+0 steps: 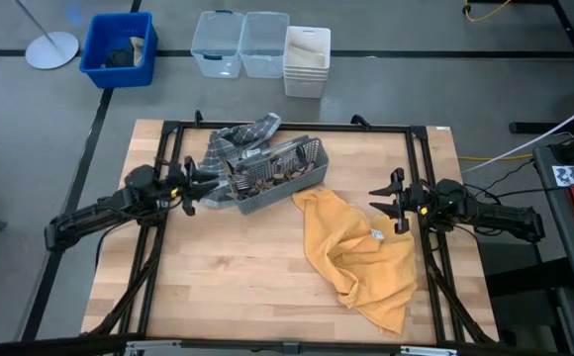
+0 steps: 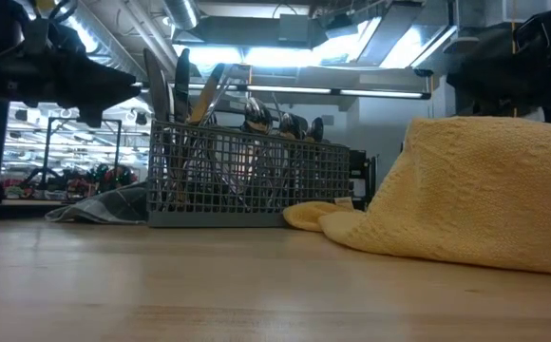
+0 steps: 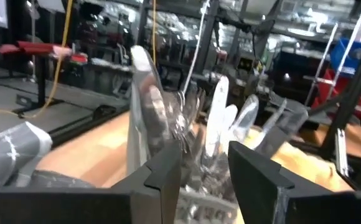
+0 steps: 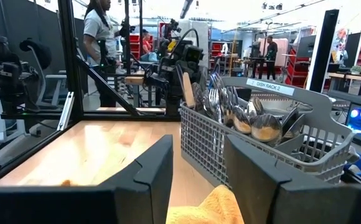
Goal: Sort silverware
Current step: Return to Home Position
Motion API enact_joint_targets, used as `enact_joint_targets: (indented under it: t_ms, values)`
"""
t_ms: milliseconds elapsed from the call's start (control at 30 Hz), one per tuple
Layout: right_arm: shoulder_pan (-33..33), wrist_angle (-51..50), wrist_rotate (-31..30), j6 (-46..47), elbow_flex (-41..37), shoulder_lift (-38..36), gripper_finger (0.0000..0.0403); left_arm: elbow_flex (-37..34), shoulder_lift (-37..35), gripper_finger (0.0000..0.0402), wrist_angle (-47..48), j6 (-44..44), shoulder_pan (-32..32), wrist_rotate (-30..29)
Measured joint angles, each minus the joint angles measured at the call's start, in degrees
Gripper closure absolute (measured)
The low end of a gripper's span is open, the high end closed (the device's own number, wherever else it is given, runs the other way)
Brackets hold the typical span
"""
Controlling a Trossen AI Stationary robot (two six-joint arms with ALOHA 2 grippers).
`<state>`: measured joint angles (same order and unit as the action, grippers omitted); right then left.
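Twenty or so pieces of silverware fill the caddy, whose long axis slants across the table in the high view. The left gripper lies level just beside the caddy's left end, jaws part open. The right gripper lies level past a cloth, well apart from the caddy and aimed at it, jaws part open. A towel lies at the caddy's far side.

Low view: the pieces stand upright, tips above the caddy's rim.

Left wrist view: upright handles and blades rise just ahead of the parted fingers.

Right wrist view: spoons stand bowls up in the caddy, beyond the cloth. People stand in the room behind.
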<state>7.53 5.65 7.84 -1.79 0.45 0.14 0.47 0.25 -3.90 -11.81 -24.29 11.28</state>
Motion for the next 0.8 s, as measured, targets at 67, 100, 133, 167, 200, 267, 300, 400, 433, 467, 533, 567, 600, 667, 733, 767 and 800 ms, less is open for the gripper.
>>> enact_joint_targets:
  t_ms: [67,100,133,167,200,267,300,400,433,467,533,567,600,667,733,767,800]
  values:
    - [0.0,0.0,0.1,0.0,0.0,0.0,0.0256,0.0,0.0,0.0279,0.9,0.2,1.3,0.0]
    - [0.0,0.0,0.1,0.0,0.0,0.0,0.0256,0.0,0.0,0.0279,0.9,0.2,2.0,0.0]
    - [0.0,0.0,0.1,0.0,0.0,0.0,0.0256,0.0,0.0,0.0279,1.1,0.2,2.6,0.0]
    - [0.0,0.0,0.1,0.0,0.0,0.0,0.0256,0.0,0.0,0.0279,1.3,0.2,3.1,-0.1]
    - [0.0,0.0,0.1,0.0,0.0,0.0,0.0256,0.0,0.0,0.0279,1.3,0.2,3.5,0.0]
    - [0.0,0.0,0.1,0.0,0.0,0.0,0.0256,0.0,0.0,0.0279,1.3,0.2,3.9,-0.1]
    - [0.0,0.0,0.1,0.0,0.0,0.0,0.0256,0.0,0.0,0.0279,1.3,0.2,4.0,-0.1]
    - [0.0,0.0,0.1,0.0,0.0,0.0,0.0256,0.0,0.1,0.0279,1.3,0.2,4.0,-0.1]
    - [0.0,0.0,0.1,0.0,0.0,0.0,0.0256,0.0,0.2,0.0279,1.3,0.2,4.0,-0.1]
    - [0.0,0.0,0.1,0.0,0.0,0.0,0.0256,0.0,0.2,0.0279,1.3,0.2,4.0,-0.1]
    - [0.0,0.0,0.1,0.0,0.0,0.0,0.0256,0.0,0.2,0.0279,1.3,0.2,4.0,-0.1]
    - [0.0,0.0,0.1,0.0,0.0,0.0,0.0256,0.0,0.2,0.0279,1.3,0.2,4.0,-0.1]
    - [0.0,0.0,0.1,0.0,0.0,0.0,0.0256,0.0,0.2,0.0279,1.3,0.2,4.0,-0.1]
    - [0.0,0.0,0.1,0.0,0.0,0.0,0.0256,0.0,0.2,0.0279,1.4,0.2,4.0,-0.1]
    - [0.0,0.0,0.1,0.0,0.0,0.0,0.0256,0.0,0.2,0.0279,1.4,0.2,4.0,-0.1]
    - [0.0,0.0,0.1,0.0,0.0,0.0,0.0256,0.0,0.2,0.0279,1.4,0.2,4.0,-0.1]
    - [0.0,0.0,0.1,0.0,0.0,0.0,0.0256,0.0,0.2,0.0279,1.4,0.2,4.0,-0.1]
